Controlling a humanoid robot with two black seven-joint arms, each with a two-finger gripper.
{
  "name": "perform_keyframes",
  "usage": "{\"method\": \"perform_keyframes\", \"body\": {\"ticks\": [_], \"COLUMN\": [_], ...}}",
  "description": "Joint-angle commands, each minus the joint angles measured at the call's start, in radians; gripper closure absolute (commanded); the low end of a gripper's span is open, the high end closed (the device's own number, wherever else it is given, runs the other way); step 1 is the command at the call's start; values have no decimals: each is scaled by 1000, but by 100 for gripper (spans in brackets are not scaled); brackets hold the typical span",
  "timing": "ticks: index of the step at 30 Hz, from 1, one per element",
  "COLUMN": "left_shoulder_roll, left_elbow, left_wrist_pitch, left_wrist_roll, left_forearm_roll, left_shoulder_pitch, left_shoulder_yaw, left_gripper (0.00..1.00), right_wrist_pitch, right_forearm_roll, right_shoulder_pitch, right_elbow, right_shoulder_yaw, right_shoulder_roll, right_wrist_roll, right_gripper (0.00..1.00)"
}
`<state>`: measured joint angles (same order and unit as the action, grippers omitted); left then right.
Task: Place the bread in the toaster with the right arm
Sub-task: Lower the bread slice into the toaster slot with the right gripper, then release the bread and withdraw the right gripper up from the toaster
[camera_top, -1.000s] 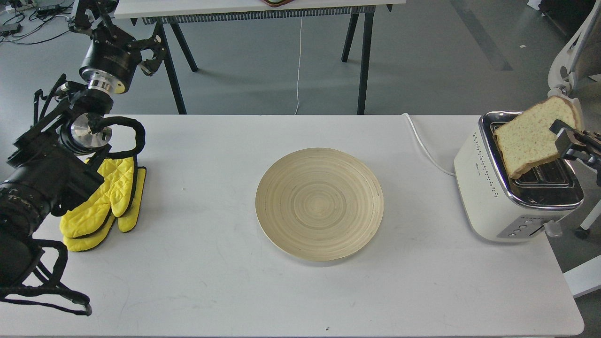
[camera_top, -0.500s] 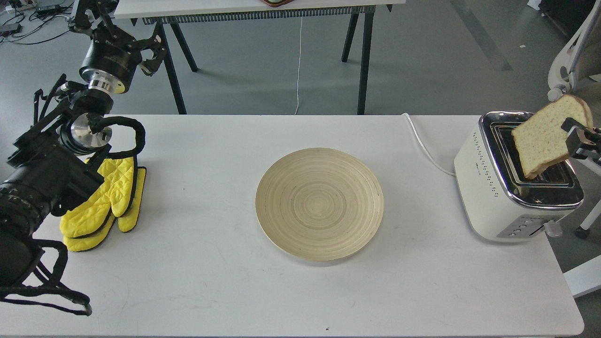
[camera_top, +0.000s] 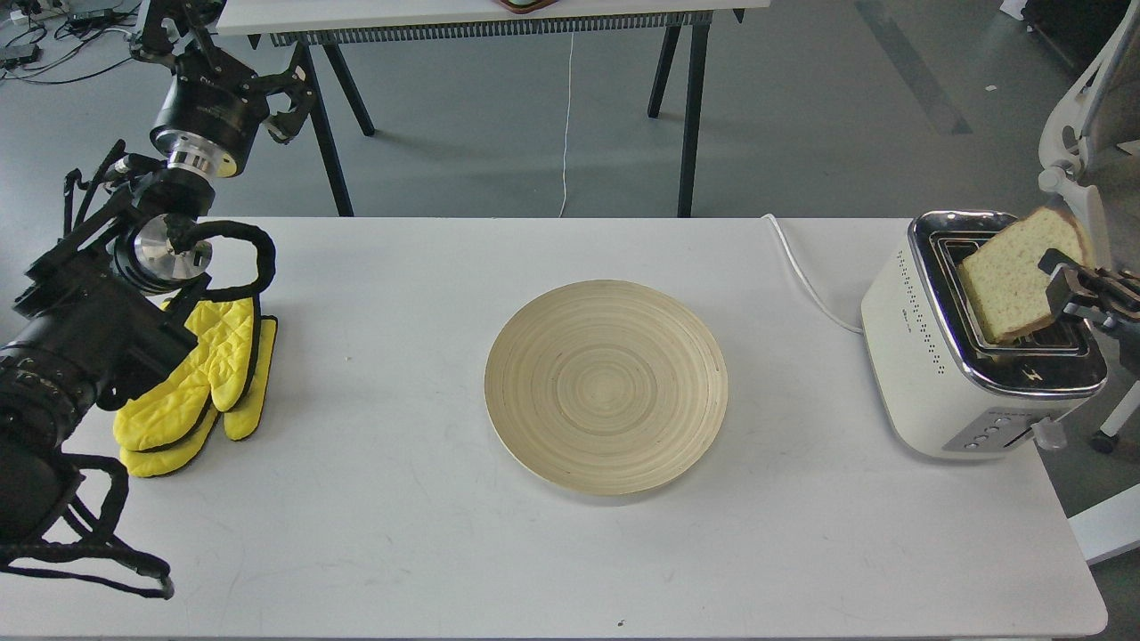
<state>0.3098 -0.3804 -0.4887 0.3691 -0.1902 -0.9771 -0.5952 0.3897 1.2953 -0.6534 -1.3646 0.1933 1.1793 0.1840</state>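
Near field: white surface [camera_top: 374,499]; a bare bamboo plate [camera_top: 606,385] lies at its centre. At 9 o'clock of the plate lies a pair of yellow oven mitts [camera_top: 200,383], partly covered by the left arm. At 3 o'clock stands the cream toaster [camera_top: 944,374], its white cord [camera_top: 806,276] trailing toward 11 o'clock. The right hand [camera_top: 1064,285], entering from the frame's right edge, begins to release the bread slice [camera_top: 1011,280] at its right side. The slice tilts, its lower edge dipping into a slot, its upper part well clear of the chrome top. Judged progress: transport done, release begun; the slice's drop and the hand's withdrawal remain. Far field, at 10 o'clock: the left hand [camera_top: 289,98] is raised, fingers apart, holding nothing. The right arm is mostly cut off; which slot receives the slice cannot be told.
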Motion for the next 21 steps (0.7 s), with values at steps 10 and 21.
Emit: {"method": "perform_keyframes", "body": {"ticks": [10,21], "left_shoulder_roll": [0,0], "left_elbow": [0,0], "left_wrist_pitch": [0,0], "left_wrist_roll": [1,1], "left_forearm_roll": [0,0], "left_shoulder_pitch": [0,0], "left_shoulder_yaw": [0,0], "left_gripper": [0,0], "right_wrist_pitch": [6,-155], "right_forearm_roll": [-43,-568], "right_shoulder_pitch": [-11,-29], "right_elbow": [-62,-74], "right_shoulder_yaw": [122,442], "right_shoulder_roll": [-26,-185], "right_wrist_roll": [26,90], "right_gripper": [3,0]}}
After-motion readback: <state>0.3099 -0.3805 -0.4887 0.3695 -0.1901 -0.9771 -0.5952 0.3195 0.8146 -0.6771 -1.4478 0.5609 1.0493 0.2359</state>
